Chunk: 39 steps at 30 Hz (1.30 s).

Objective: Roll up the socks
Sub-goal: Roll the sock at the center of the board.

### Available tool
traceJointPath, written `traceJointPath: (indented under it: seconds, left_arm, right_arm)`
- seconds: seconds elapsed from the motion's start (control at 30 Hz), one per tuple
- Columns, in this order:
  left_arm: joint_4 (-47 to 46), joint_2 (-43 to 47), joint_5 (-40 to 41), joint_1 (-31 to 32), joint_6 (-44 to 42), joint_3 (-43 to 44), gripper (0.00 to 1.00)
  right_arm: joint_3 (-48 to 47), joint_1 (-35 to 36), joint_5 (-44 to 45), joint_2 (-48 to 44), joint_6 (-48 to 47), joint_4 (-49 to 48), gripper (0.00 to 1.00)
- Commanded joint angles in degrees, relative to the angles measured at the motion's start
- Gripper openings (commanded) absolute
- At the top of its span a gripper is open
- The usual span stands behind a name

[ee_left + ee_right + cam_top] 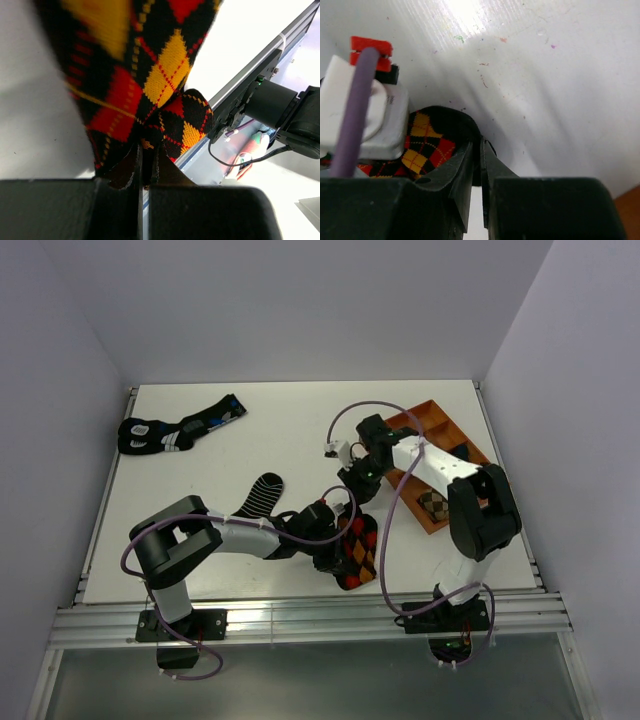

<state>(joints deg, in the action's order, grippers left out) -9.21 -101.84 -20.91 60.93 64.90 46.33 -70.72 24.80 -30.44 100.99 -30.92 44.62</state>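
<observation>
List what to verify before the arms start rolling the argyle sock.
1. Left gripper clamped on the argyle sock: ok, its jaws are shut on a fold of the fabric.
2. Right gripper holding the same sock: cannot tell. Its jaws are shut at the sock's black edge, but no fabric shows between them.
3. Argyle sock laid flat for rolling: not ok, it is bunched and folded over near the table's front edge.
4. Striped ankle sock paired with the argyle sock: not ok, it lies apart, on the far side of the left arm.
</observation>
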Motion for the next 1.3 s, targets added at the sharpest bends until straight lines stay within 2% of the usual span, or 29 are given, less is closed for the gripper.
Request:
traceJointPath:
  seconds: [0.0, 0.23, 0.4, 0.6, 0.83, 1.0, 1.13, 1.27]
  left_arm:
    - [4.2, -1.52, 3.94, 1.04, -0.39, -1.94, 0.0]
    - [3.41, -1.6, 3.59, 1.21, -0.65, -1.85, 0.0]
    - [3.41, -1.95, 3.68, 1.48, -0.92, -1.5, 0.0]
    - [2.71, -3.27, 3.07, 1.48, -0.83, -1.59, 0.0]
    - [3.94, -4.85, 0.87, 1.04, -0.92, -0.63, 0.0]
    - [4.56, -5.3, 0.43, 0.6, -0.92, 0.43, 0.0]
    - [6.14, -4.33, 3.06, 0.51, -1.01, 0.79, 0.0]
    - [4.82, -3.45, 4.03, 0.51, -0.48, -0.09, 0.0]
  right_arm:
    - [-0.48, 0.34, 3.35, -5.53, 1.73, 0.2, 0.16]
    - [4.35, 0.08, 9.33, -10.46, 3.05, -1.11, 0.15]
    - [8.31, -0.45, 9.7, -10.55, 2.44, -3.14, 0.15]
    - [11.47, -1.42, 6.71, -13.88, 0.42, -2.96, 0.25]
    - [15.34, -2.21, 4.69, -24.25, -3.44, -2.79, 0.31]
    - [19.47, -2.56, 3.01, -27.95, -6.88, -3.66, 0.41]
    - [18.6, -2.65, 5.83, -23.04, -3.8, -4.02, 0.37]
    - [17.12, -3.09, 5.66, -18.91, -2.31, -4.81, 0.4]
